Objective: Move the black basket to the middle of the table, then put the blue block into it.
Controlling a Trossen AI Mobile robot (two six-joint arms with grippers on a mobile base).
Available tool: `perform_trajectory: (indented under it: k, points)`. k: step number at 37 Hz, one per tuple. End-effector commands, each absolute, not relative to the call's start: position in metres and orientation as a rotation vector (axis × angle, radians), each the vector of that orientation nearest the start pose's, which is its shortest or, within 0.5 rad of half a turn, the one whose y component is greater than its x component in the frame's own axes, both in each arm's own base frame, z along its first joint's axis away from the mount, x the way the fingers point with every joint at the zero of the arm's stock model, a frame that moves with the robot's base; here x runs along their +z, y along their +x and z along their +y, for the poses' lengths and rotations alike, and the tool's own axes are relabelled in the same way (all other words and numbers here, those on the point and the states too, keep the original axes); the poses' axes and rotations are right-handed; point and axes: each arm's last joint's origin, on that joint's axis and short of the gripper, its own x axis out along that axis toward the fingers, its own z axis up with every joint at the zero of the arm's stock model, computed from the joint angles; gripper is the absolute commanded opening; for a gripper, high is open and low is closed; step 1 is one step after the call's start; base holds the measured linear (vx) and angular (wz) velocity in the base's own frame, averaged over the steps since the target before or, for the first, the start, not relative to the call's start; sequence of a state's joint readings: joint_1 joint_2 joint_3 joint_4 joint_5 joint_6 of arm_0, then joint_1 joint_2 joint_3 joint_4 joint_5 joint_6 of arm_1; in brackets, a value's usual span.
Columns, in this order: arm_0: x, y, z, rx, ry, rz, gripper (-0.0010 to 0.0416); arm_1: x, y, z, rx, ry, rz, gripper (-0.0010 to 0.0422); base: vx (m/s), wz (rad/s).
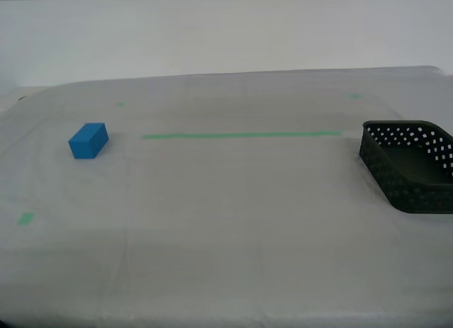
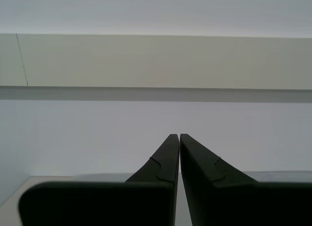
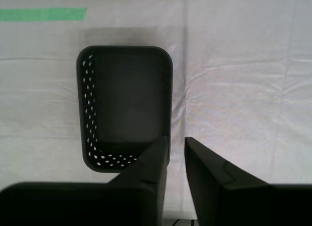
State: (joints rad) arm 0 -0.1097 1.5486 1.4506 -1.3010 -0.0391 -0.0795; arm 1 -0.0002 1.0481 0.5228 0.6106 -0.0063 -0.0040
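- Black basket (image 1: 410, 165) sits on the table (image 1: 226, 222) at the exterior view's right edge, partly cut off by the frame; upright, open side up, nothing inside.
- Basket is just past the end of the long green tape line (image 1: 241, 135), a bit nearer the camera than the line, not touching it.
- Blue block (image 1: 88, 140) lies on the cloth beyond the tape line's other end, well apart from the basket, w/ the whole line between them.
- Small green tape bits (image 1: 26, 218) on the cloth: one nearer the camera than the block, two more far behind the line.
- My first gripper (image 3: 176, 140) hangs above the basket (image 3: 126, 106), looking down on it; jaws slightly apart w/ a narrow gap, nothing between them. One finger overlaps the basket's rim in the first wrist view; can't tell if it touches.
- My second gripper (image 2: 179, 136) points at a plain wall, tips pressed together, holding nothing; no task things in its view.
- Neither arm shows in the exterior view.
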Motion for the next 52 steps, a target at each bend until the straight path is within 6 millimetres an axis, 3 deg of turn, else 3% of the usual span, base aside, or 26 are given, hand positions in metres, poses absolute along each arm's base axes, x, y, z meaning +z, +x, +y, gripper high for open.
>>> perform_trajectory:
  k: [1,18,25,32,35,52]
  points:
    - [0.303,0.278,-0.03,-0.009,0.027,1.415,0.0103,0.27,0.227,0.0,0.007,-0.003,-0.091,0.0,0.0,0.0]
    - [0.293,0.277,-0.03,-0.013,0.031,1.435,0.041,0.27,0.227,0.0,0.007,-0.003,-0.091,0.0,0.0,0.0]
    - [0.293,0.277,-0.03,-0.027,0.048,1.434,0.0369,0.27,0.227,0.0,0.006,-0.003,-0.091,0.0,0.0,0.0]
    - [0.293,0.277,-0.03,-0.033,0.053,1.432,0.0407,0.27,0.227,0.0,0.007,-0.003,-0.091,0.0,0.0,0.0]
    - [0.293,0.278,-0.03,-0.033,0.053,1.429,0.0392,0.27,0.227,0.0,0.006,-0.003,-0.091,0.0,0.0,0.0]
    - [0.293,0.276,-0.03,-0.032,0.055,1.444,0.0401,0.27,0.227,0.0,0.006,-0.003,-0.091,0.0,0.0,0.0]
